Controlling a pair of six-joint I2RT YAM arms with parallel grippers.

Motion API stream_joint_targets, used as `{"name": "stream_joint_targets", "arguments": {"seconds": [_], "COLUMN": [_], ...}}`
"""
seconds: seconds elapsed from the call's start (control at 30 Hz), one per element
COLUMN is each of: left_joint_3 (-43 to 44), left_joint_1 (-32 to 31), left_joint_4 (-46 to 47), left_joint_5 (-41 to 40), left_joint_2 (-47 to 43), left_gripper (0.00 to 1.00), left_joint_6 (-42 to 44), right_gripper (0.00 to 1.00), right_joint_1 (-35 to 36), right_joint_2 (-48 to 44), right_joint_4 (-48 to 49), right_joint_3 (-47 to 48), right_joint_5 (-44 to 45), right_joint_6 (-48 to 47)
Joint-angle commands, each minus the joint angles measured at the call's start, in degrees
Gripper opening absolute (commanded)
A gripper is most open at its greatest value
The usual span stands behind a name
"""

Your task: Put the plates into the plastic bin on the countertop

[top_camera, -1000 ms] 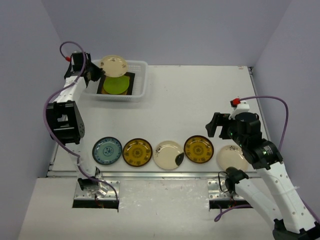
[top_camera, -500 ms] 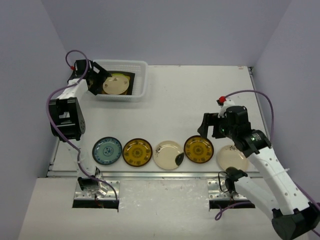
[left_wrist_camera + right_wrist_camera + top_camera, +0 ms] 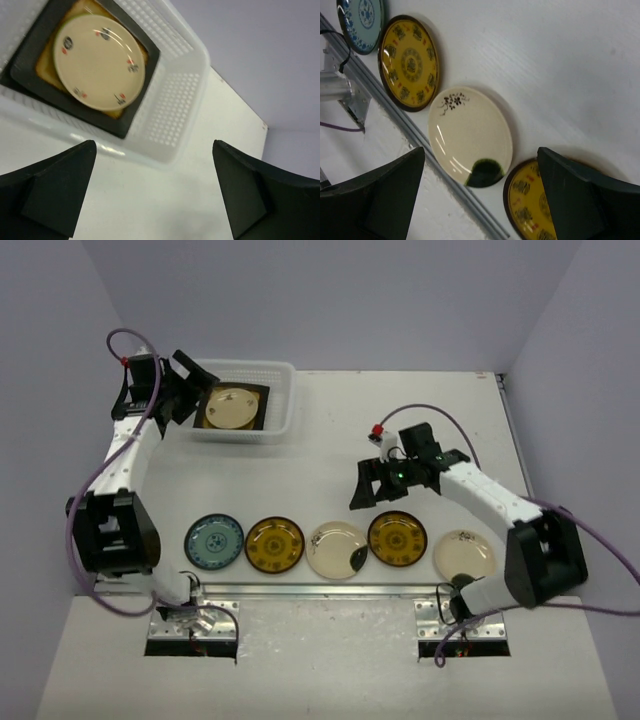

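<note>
The plastic bin (image 3: 290, 400) (image 3: 175, 110) stands at the far left of the countertop (image 3: 400, 420). In it a cream plate (image 3: 230, 407) (image 3: 99, 61) lies on a dark-rimmed square plate (image 3: 262, 410) (image 3: 145, 65). My left gripper (image 3: 185, 390) (image 3: 154, 145) hangs open and holds nothing, just left of the bin. Along the near edge lie a blue patterned plate (image 3: 214, 541) (image 3: 360, 17), a yellow-brown plate (image 3: 275, 544) (image 3: 410, 62), a cream plate with a dark patch (image 3: 337, 549) (image 3: 470, 137), another yellow-brown plate (image 3: 397, 538) (image 3: 530, 200) and a cream plate (image 3: 464, 555). My right gripper (image 3: 372, 485) (image 3: 481, 150) hovers open above the row's middle.
A metal rail (image 3: 330, 588) (image 3: 415, 135) runs along the near edge, just in front of the plate row. Purple cables loop off both arms. Grey walls close in the left, back and right sides.
The left gripper let go of the cream plate, which now lies in the bin, and drew back to the left. The right arm swung left over the plate row.
</note>
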Motion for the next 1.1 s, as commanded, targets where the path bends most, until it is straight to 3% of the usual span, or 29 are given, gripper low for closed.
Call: {"name": "stream_joint_targets", "arguments": {"seconds": [0.0,0.07,0.27,0.53,0.67,0.77,0.87,1.07], "left_joint_3": [-9.55,-15.94,-22.76,-24.76,-25.82,-26.25,-26.55,-28.18], "left_joint_1": [-4.28,-6.04,-6.34,-6.34,-6.34,-6.34,-6.34,-6.34], "left_joint_4": [3.34,4.16,0.19,-5.41,-5.25,-4.89,-4.65,-3.51], "left_joint_5": [4.6,7.1,10.71,12.56,13.24,13.7,14.15,14.4], "left_joint_2": [-17.59,-24.98,-32.0,-35.29,-35.79,-35.73,-35.4,-34.85], "left_gripper": [1.0,1.0,1.0,1.0,1.0,1.0,1.0,1.0], "left_joint_6": [3.5,5.46,11.26,17.83,17.86,17.84,17.77,17.4], "right_gripper": [0.91,0.88,0.79,0.5,0.25,0.19,0.03,0.0], "right_joint_1": [2.99,5.46,7.71,8.24,8.24,8.24,8.24,8.15], "right_joint_2": [12.81,19.7,27.96,34.09,33.94,34.09,33.6,28.71], "right_joint_4": [-2.03,-4.7,-8.01,-8.11,-6.19,-6.09,-5.93,-6.08], "right_joint_3": [10.48,13.87,17.56,18.57,16.96,16.92,16.77,16.3], "right_joint_5": [-3.8,-2.47,-0.49,0.39,3.27,3.71,3.37,1.33], "right_joint_6": [-10.32,-15.93,-21.59,-22.8,-22.28,-21.92,-21.83,-20.6]}}
